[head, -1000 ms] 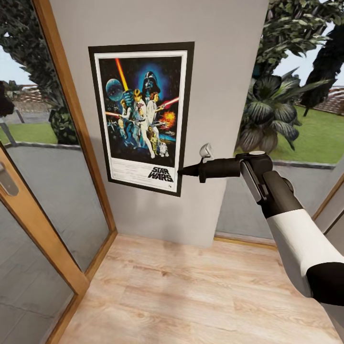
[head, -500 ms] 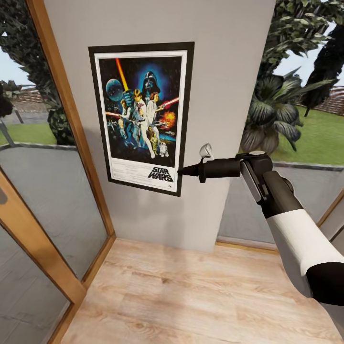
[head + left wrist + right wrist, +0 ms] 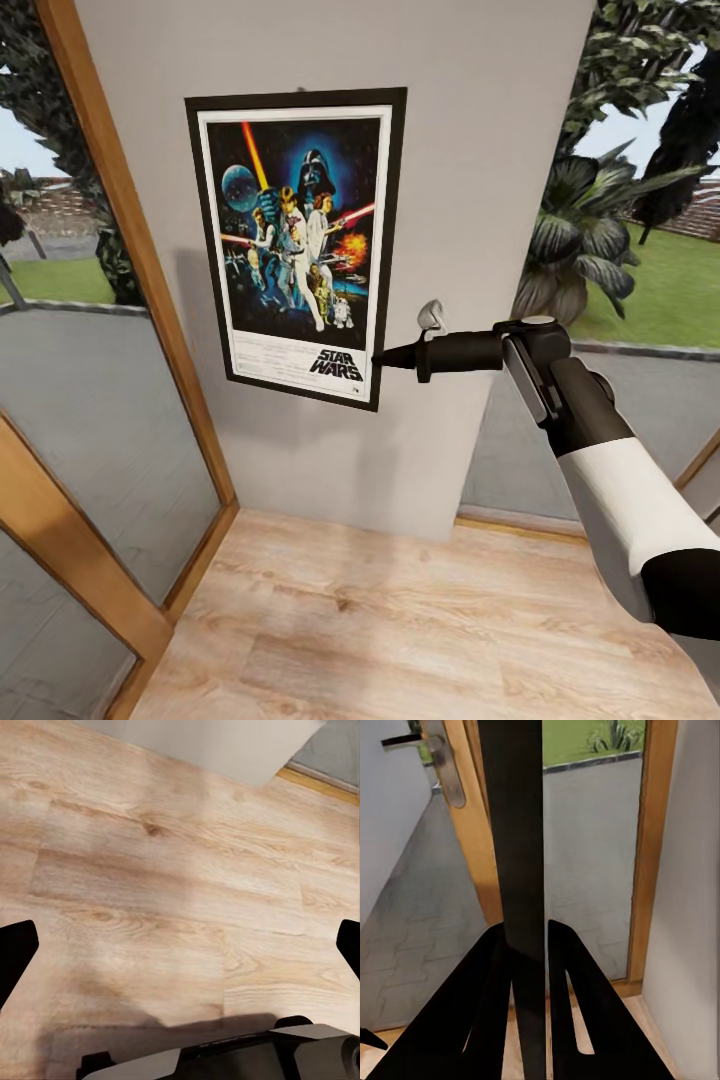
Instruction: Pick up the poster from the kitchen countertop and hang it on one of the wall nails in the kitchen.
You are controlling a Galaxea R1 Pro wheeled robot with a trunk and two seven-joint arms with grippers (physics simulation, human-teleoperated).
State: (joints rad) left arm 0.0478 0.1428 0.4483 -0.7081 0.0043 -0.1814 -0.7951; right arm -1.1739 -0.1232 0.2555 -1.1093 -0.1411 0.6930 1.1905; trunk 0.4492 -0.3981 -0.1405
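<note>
The poster (image 3: 296, 247) stands upright in front of the grey wall panel (image 3: 470, 180) between the glazed doors, and a small dark nail can be made out just above the middle of its top edge, but whether it already hangs cannot be confirmed. The right gripper (image 3: 380, 359) reaches in from the side and meets the poster's black frame at its lower right edge, beside the "STAR WARS" logo. In the right wrist view the two dark fingers (image 3: 480, 1012) are drawn in tight on either side of the frame's thin edge, which runs as a black strip (image 3: 519, 832) straight up between them; the grip is a firm pinch on the poster. The left gripper (image 3: 180, 952) points down at the wood-plank floor (image 3: 172, 862), its fingertips set wide apart at the borders of that view with nothing between them. In my judgement the step in hand is the hanging itself: pick-up and carry are done, and the poster is being presented to the wall. The next move calls for bringing the top of the frame onto a nail, keeping the poster flat and parallel to the panel, and letting go only once it is borne by the nail. A one-sided pinch low on the frame may let it swing or tilt on release; that risk should be watched.
</note>
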